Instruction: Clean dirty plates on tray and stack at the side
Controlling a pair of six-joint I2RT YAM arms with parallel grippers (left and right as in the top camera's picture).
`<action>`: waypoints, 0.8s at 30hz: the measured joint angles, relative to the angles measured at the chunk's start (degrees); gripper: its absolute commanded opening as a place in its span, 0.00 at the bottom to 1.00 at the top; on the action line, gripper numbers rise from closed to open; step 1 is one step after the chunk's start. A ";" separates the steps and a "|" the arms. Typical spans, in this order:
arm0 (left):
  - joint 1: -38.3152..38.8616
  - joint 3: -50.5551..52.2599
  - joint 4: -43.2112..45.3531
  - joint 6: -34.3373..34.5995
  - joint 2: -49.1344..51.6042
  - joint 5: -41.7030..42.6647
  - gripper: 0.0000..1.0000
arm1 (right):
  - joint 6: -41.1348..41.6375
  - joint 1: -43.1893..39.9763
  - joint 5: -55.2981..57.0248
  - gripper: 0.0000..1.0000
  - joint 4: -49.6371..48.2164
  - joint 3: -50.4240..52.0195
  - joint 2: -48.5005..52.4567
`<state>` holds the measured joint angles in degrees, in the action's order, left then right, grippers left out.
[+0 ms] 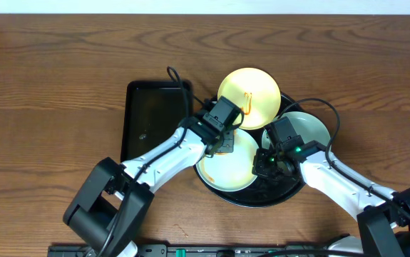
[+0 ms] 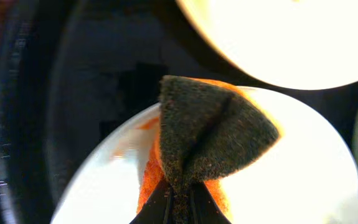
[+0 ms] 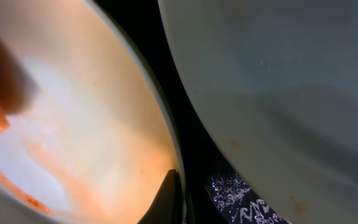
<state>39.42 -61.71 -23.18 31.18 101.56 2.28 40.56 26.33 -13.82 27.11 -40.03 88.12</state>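
- Overhead: on the wooden tabletop (image 1: 62, 64) the round tray (image 1: 262, 198) carries all three plates. The yellow plate (image 1: 258, 86) is at the back, with an orange squiggle. The blue-green plate (image 1: 311, 127) is on the right and the front plate (image 1: 222, 175) is nearest the arms. A rectangular tray (image 1: 151, 118) lies just to the left. The left gripper (image 1: 224, 140) is over the front plate's back edge, and the right gripper (image 1: 265, 163) is at its right rim.
- Left wrist: the left gripper (image 2: 177, 194) is closed on a sponge (image 2: 219, 127), dark scouring face up with orange beneath. The sponge is pressed on the front plate (image 2: 309, 186), with an orange smear beside it.
- Right wrist: both dark fingers of the right gripper (image 3: 169, 200) are at the rim, one on each side, of the front plate (image 3: 98, 124), which is streaked with orange. I cannot tell if it is clamped. The blue-green plate (image 3: 278, 87) is just beside it, with the tray showing between them.
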 measured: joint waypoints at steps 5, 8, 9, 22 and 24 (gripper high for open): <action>1.46 0.00 1.73 -0.13 1.20 1.29 0.07 | 0.02 0.00 -0.07 0.01 0.02 0.02 0.00; 2.49 0.00 3.89 -0.66 1.53 2.78 0.08 | 0.02 0.00 -0.13 0.01 0.04 0.02 0.00; 2.75 0.00 4.22 -0.85 1.53 2.99 0.07 | 0.02 0.00 -0.15 0.01 0.04 0.02 0.00; 3.34 -0.35 5.99 -1.01 4.70 4.22 0.08 | 0.02 0.00 -0.72 0.01 0.22 0.09 0.00; 3.02 -0.81 6.03 -0.98 5.44 4.66 0.07 | 0.02 0.00 -0.74 0.01 0.26 0.09 0.00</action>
<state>42.44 -62.52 -17.15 30.20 107.00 6.94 40.58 26.33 -14.57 27.38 -39.94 88.12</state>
